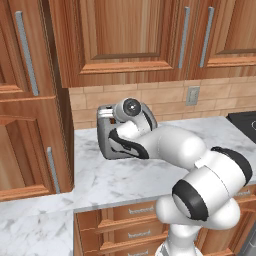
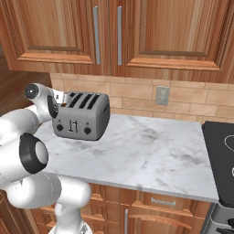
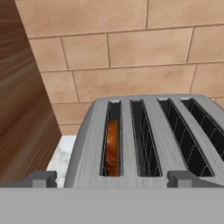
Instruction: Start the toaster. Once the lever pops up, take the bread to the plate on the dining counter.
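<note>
I see the toaster point(image 3: 148, 131) across the lower frame, bread point(image 3: 112, 148) sunk in its leftmost slot, other slots bare, my gripper point(image 3: 112, 178) spread wide, holding nothing, fingertips point(image 3: 41, 178) at the bottom edge

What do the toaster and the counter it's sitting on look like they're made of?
The toaster looks like brushed grey metal: fine streaks run along its top, with black knobs in front. The worktop looks like polished white marble, judging by its grey veining, though it could be an imitation.
</note>
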Available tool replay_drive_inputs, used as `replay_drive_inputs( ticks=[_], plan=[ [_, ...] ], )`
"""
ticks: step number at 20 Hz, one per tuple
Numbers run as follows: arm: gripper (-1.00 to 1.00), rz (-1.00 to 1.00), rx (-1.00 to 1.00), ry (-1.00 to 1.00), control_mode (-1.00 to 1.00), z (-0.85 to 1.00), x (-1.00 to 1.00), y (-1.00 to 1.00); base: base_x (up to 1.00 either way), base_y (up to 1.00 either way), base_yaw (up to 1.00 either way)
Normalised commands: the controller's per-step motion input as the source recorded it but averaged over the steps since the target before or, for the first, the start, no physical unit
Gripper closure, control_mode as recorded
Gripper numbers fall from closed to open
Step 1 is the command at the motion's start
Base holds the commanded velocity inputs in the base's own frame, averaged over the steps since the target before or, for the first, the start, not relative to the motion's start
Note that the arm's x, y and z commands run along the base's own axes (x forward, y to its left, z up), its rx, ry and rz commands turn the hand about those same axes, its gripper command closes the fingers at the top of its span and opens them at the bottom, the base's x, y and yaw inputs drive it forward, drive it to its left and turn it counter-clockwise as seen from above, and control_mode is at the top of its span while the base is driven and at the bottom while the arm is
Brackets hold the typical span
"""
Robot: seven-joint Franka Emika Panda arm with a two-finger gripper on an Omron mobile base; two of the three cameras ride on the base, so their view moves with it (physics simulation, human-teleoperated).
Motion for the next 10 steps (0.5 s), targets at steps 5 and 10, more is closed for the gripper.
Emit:
replay_drive_inputs(
  ticks=[5, 10],
  plan=[
    [-1.0, 0.0, 0.0, 0.0, -1.0, 0.0, 0.0, 0.0, 0.0, 0.0, 0.0],
    [-1.0, 0.0, 0.0, 0.0, -1.0, 0.0, 0.0, 0.0, 0.0, 0.0, 0.0]
  ],
)
